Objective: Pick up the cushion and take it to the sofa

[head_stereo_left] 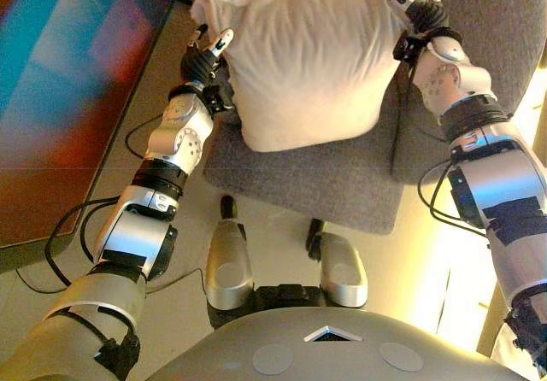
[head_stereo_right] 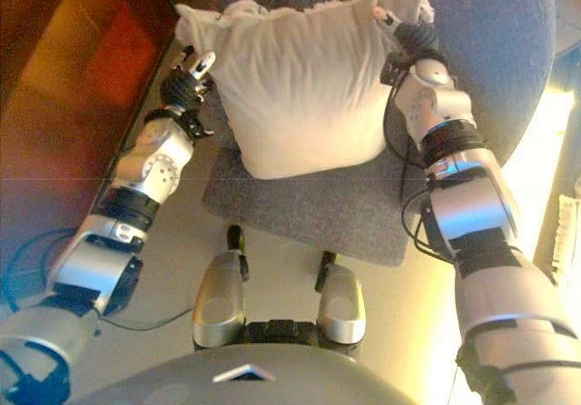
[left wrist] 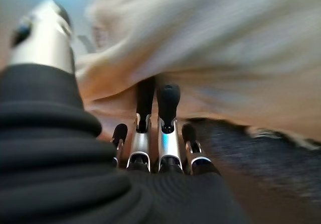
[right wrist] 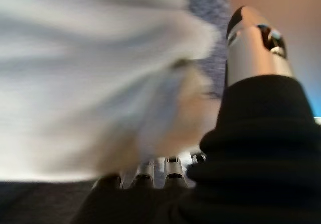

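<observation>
Because the cream cushion (head_stereo_left: pixel 312 61) looks light and soft (squashy), the left hand (head_stereo_left: pixel 205 56) and right hand (head_stereo_left: pixel 416 14) are bracing its 2 sides, fingers straight.

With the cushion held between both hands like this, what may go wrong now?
The cushion has only the fingers of the left hand and right hand under its side edges, so it may slip down onto the grey seat. Being soft, it may also sag out if either hand eases.
</observation>
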Robot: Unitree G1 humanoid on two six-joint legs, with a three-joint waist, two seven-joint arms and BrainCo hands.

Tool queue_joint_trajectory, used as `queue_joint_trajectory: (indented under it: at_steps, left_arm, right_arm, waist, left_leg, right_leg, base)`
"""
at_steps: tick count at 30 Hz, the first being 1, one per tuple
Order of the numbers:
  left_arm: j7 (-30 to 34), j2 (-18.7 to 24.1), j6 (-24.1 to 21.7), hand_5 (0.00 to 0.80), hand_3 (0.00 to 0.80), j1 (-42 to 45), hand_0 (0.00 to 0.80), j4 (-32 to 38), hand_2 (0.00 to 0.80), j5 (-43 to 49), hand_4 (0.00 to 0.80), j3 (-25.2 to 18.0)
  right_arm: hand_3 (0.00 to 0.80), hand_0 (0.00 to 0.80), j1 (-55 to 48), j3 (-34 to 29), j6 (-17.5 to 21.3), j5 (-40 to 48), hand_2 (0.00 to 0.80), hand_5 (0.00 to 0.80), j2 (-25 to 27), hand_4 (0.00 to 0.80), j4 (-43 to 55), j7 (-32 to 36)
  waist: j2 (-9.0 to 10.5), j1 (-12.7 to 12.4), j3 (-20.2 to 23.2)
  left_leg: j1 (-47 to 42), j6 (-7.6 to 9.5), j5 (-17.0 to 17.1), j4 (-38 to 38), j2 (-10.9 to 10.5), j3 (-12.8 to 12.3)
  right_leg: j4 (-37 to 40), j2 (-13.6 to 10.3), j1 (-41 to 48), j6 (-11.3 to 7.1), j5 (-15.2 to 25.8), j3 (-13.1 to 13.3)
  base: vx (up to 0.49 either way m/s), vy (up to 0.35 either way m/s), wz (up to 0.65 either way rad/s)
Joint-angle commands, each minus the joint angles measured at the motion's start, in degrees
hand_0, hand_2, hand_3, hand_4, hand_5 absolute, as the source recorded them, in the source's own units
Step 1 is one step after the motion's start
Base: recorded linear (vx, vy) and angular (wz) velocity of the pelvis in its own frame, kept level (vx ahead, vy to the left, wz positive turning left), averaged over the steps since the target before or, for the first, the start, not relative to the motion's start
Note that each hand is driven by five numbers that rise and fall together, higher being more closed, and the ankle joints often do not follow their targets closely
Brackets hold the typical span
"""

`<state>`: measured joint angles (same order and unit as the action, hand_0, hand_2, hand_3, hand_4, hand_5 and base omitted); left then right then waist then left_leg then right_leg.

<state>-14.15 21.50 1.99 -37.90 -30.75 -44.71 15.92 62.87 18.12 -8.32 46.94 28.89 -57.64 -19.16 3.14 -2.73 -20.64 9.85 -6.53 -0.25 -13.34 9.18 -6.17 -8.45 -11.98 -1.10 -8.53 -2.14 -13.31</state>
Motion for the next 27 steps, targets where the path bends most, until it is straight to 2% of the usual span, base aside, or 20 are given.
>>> queue_joint_trajectory:
  at_steps: [1, 3, 5, 10, 12, 15, 18, 22, 25, 27]
  left_arm:
    - [-0.5, -0.5, -2.4, 0.0, 0.0, 6.7, 0.0, 4.4, 0.0, -0.3, 0.0, 0.2]
    - [-1.0, 0.2, -3.0, 0.0, 0.0, 9.2, 0.0, 5.4, 0.0, 1.0, 0.0, -0.9]
    - [-0.6, 1.5, -4.4, 0.0, 0.0, 10.9, 0.0, 5.6, 0.0, 0.8, 0.0, -2.2]
    - [5.3, 4.1, -5.3, 0.0, 0.0, 16.8, 0.0, 7.8, 0.0, -1.5, 0.0, -8.0]
    - [8.5, 5.1, -4.6, 0.0, 0.0, 20.6, 0.0, 9.5, 0.0, -1.4, 0.0, -10.7]
    - [11.8, 4.7, -5.0, 0.0, 0.0, 25.2, 0.0, 11.2, 0.0, -2.9, 0.0, -13.4]
    - [15.7, 3.0, -5.6, 0.0, 0.0, 30.1, 0.0, 14.2, 0.0, -4.1, 0.0, -15.9]
    - [22.6, 0.3, -6.0, 0.0, 0.0, 37.4, 0.0, 19.3, 0.0, -5.0, 0.0, -18.0]
    - [27.3, -2.0, -6.2, 0.0, 0.0, 41.9, 0.0, 22.6, 0.0, -6.4, 0.0, -18.6]
    - [28.4, -3.3, -8.3, 0.0, 0.0, 43.0, 0.0, 22.4, 0.0, -5.6, 0.0, -17.9]
  right_arm:
    - [0.0, 0.0, -4.4, -2.5, 1.8, -0.4, 0.0, 0.0, 3.1, 0.0, 2.6, -9.7]
    - [0.0, 0.0, -6.7, -4.5, 1.4, -0.4, 0.0, 0.0, 3.4, 0.0, 3.9, -11.5]
    - [0.0, 0.0, -8.5, -5.7, 1.0, 0.1, 0.0, 0.0, 4.4, 0.0, 4.4, -10.2]
    - [0.0, 0.0, -14.7, -7.3, 0.0, -3.1, 0.0, 0.0, 7.9, 0.0, 8.0, -0.9]
    - [0.0, 0.0, -19.5, -9.3, 1.2, -3.2, 0.0, 0.0, 9.7, 0.0, 12.7, 2.0]
    - [0.0, 0.0, -26.6, -12.8, 4.4, -5.0, 0.0, 0.0, 9.3, 0.0, 18.5, 2.7]
    - [0.0, 0.0, -34.6, -17.1, 7.0, -7.8, 0.0, 0.0, 7.1, 0.0, 23.7, 4.3]
    - [0.0, 0.0, -47.8, -21.1, 11.1, -8.3, 0.0, 0.0, 0.5, 0.0, 32.0, 11.6]
    - [0.0, 0.0, -55.8, -21.2, 13.5, -5.6, 0.0, 0.0, -6.1, 0.0, 37.0, 17.8]
    - [0.0, 0.0, -58.3, -20.0, 15.3, -2.1, 0.0, 0.0, -9.7, 0.0, 37.5, 21.2]
  waist:
    - [1.23, -2.0, 14.0]
    - [0.94, -2.2, 15.1]
    - [0.71, -2.3, 15.9]
    - [0.31, -2.3, 17.2]
    - [0.14, -1.9, 17.6]
    - [-0.12, -1.2, 17.9]
    - [-0.4, -0.5, 18.1]
    - [-0.81, 0.2, 18.0]
    - [-0.87, 0.9, 17.9]
    - [-0.89, 1.4, 17.7]
  left_leg:
    - [-3.9, -3.94, -0.7, 0.3, 3.4, -1.5]
    - [-5.5, -3.61, -1.1, 1.0, 3.0, -2.0]
    - [-6.6, -3.38, -1.4, 1.4, 2.7, -2.3]
    - [-8.6, -2.71, -1.5, 3.0, 2.0, -3.1]
    - [-9.3, -2.31, -1.3, 4.1, 1.5, -3.5]
    - [-10.1, -1.86, -1.1, 5.5, 0.9, -4.0]
    - [-10.8, -1.39, -1.3, 6.1, 0.4, -4.6]
    - [-11.8, -0.7, -1.4, 7.5, -0.3, -5.5]
    - [-12.2, -0.22, -1.2, 8.6, -0.8, -6.1]
    - [-12.4, -0.03, -1.1, 9.4, -1.2, -6.4]
  right_leg:
    - [3.1, -2.8, -0.7, -4.28, 4.6, 1.3]
    - [3.8, -2.8, 0.6, -4.24, 4.6, 1.3]
    - [4.3, -3.0, 1.5, -4.24, 4.6, 1.2]
    - [5.1, -3.3, 2.7, -4.02, 4.9, 0.4]
    - [5.5, -3.2, 2.8, -3.86, 5.2, 0.0]
    - [6.0, -3.0, 2.7, -3.68, 5.8, -0.4]
    - [6.5, -2.7, 2.6, -3.51, 6.3, -0.3]
    - [7.8, -2.0, 2.6, -3.31, 7.0, -0.3]
    - [8.3, -1.5, 2.2, -3.24, 7.4, -0.2]
    - [8.9, -1.3, 1.9, -3.2, 7.8, -0.2]
  base:
    - [0.215, 0.044, 0.1]
    - [0.166, 0.053, 0.02]
    - [0.086, 0.046, -0.02]
    - [0.024, 0.041, -0.05]
    - [-0.044, 0.019, -0.04]
    - [-0.067, 0.029, -0.02]
    - [-0.071, 0.03, 0.0]
    - [-0.084, 0.003, -0.04]
    - [-0.103, -0.021, -0.1]
    - [-0.124, -0.023, -0.12]
